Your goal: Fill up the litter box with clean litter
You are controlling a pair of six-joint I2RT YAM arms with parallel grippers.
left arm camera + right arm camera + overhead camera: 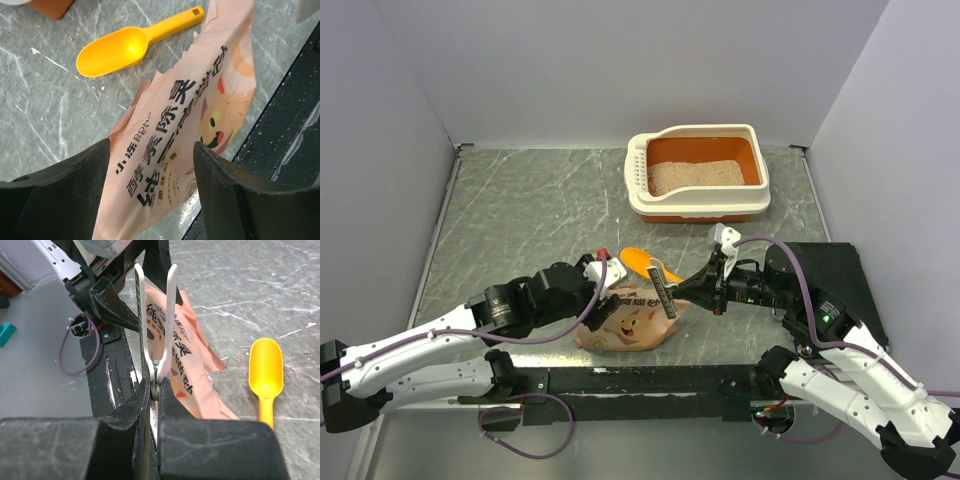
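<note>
**Right clamped, left spread**

Your right gripper (154, 399) is clamped on a white clip (171, 315) above the bag (170, 115). Your left gripper (151, 145) hangs spread over that bag near the counter's (520, 210) near edge. The litter box (695, 204) sits at the far edge, litter (695, 176) inside.

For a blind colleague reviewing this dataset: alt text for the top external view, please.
Two robot arms meet over a tan paper bag lying on a grey table: the left gripper open above it, the right gripper shut on a white clip. A yellow scoop lies beside the bag; farther back, the litter box holds pale litter.
</note>
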